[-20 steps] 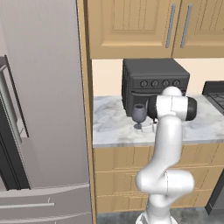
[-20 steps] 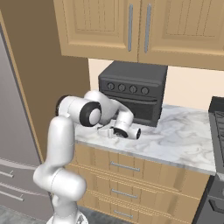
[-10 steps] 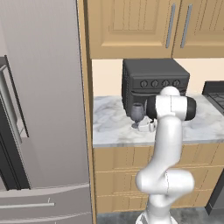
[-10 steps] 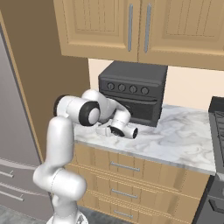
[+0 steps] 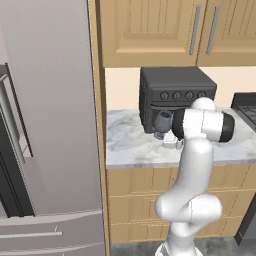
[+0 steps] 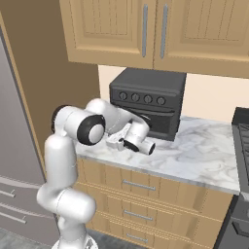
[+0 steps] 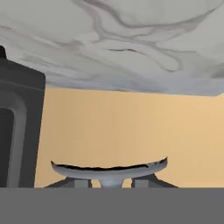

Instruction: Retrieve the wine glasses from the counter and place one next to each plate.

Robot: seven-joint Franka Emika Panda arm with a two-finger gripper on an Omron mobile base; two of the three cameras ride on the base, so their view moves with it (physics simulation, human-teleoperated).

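**Gripper closed on a wine glass at the counter**

The gripper (image 5: 170,141) reaches out low over the counter (image 5: 125,145), just in front of the dark toaster oven (image 5: 175,95), and its jaws are drawn in on the stem of a wine glass (image 5: 162,121). In the left base view the smoky-grey bowl of the glass stands just above the hand, close against the oven's lower front. In the hand view the round foot of the glass (image 7: 109,169) sits right at the finger tips (image 7: 81,183), spread wide across the bottom of the picture, with the marble top and the wooden side panel beyond it seen upside down. Whether the foot touches the marble or hangs just clear of it I cannot tell.

The glass is toward the back of the counter, nearer its left end than its right, roughly at the oven's left front corner. From the right base view the gripper (image 6: 118,144) is tucked behind the white wrist, and the glass is hidden there.

Farther out, light wooden drawers (image 6: 136,194) run under the marble and wooden wall cabinets (image 5: 165,30) hang above the oven. A tall steel refrigerator (image 5: 45,125) stands beyond the counter's left end.
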